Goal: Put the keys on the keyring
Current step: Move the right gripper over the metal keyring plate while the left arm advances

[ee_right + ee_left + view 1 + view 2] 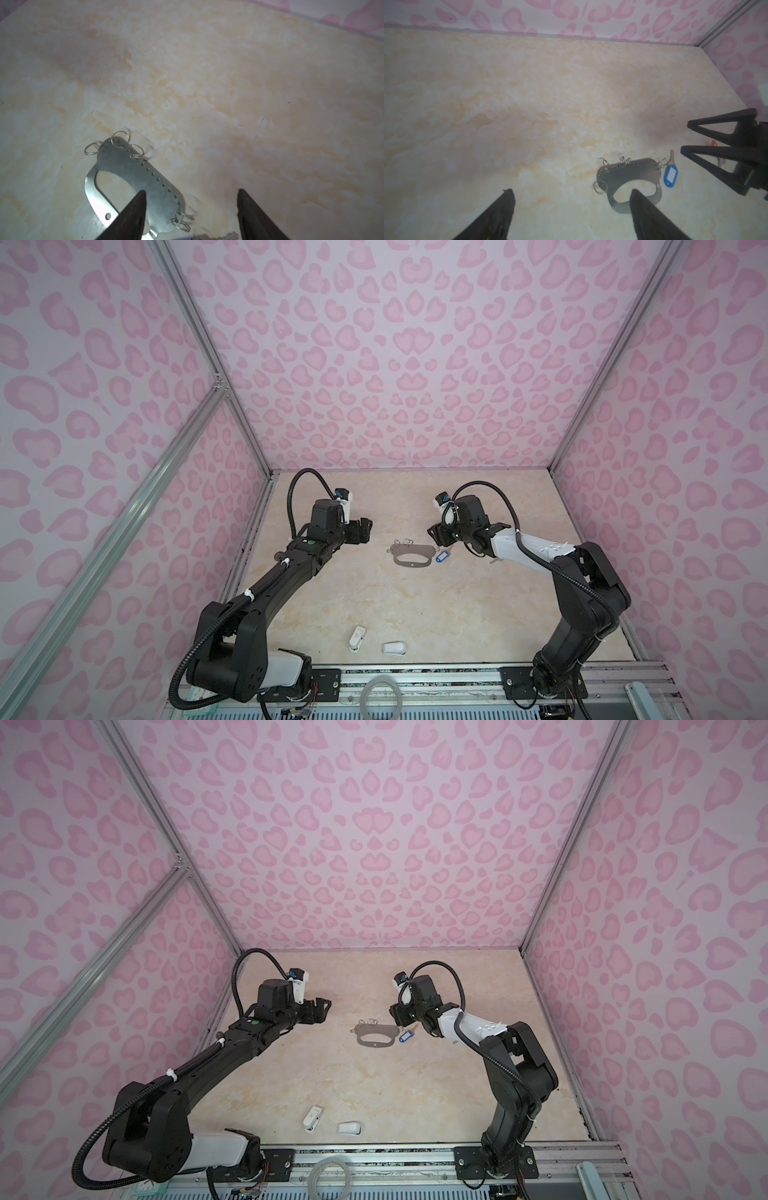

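Fingers, left wrist view: the left gripper (571,190) has its two black fingers (500,214) spread wide, nothing in them.
Keyring, same view: the keyring (629,174) lies flat on the table (508,104), partly behind one finger.
Keys, same view: the blue key (670,175) lies just beside the keyring's corner; a bit of the red key (714,143) peeks out behind the right gripper (685,136), whose fingers are wide apart too.
Right wrist view: the right fingers (133,214) are apart and empty, with the keyring (128,166) on the table under them.
Top views: both grippers hang over the table; the keyring (411,556) lies between them, nearer the right one, with the blue key (441,556) at that end.
Could go wrong: I think the thin keyring may slide if a finger pushes it, and a key could slip out because the rings (601,187) are so small.
Boxes or bowls: none here; if any ring holds a key, I cannot tell.
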Controlling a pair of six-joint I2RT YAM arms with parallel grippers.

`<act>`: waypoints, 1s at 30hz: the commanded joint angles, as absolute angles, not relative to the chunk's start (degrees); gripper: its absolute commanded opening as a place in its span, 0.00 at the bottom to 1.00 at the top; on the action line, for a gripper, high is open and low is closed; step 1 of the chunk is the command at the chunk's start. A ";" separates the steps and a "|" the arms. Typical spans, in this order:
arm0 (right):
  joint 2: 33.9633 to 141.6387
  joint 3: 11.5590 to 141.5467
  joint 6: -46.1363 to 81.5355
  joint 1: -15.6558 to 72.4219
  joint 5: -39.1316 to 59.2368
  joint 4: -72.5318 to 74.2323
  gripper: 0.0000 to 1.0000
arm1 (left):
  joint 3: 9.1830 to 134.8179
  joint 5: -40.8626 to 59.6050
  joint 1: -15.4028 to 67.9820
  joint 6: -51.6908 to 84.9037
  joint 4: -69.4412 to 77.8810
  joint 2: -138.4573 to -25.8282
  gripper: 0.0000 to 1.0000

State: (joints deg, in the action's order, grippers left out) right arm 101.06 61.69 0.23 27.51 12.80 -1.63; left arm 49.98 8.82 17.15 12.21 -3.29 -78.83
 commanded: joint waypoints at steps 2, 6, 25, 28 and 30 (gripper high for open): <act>102.85 62.95 -0.96 28.67 10.60 -9.67 0.61 | 50.36 7.95 18.60 12.25 -5.86 -79.62 0.86; 103.61 63.40 -0.48 28.98 10.35 -11.75 0.57 | 50.93 8.04 19.24 11.74 -6.67 -80.51 0.84; 111.99 75.69 -5.56 36.09 10.64 -19.13 0.67 | 50.40 7.17 19.97 15.85 -9.61 -81.10 0.85; 112.63 77.17 -9.96 37.86 9.94 -19.70 0.57 | 49.17 9.65 17.33 19.49 -9.05 -79.78 0.85; 112.14 76.65 -13.03 39.23 8.87 -18.41 0.55 | 48.16 12.92 14.59 22.23 -7.95 -78.92 0.85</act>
State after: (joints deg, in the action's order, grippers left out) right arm 111.98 76.82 -7.16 38.02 10.63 -17.87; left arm 49.21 9.30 16.86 17.34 -9.26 -80.25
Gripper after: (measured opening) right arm 0.556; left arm 0.849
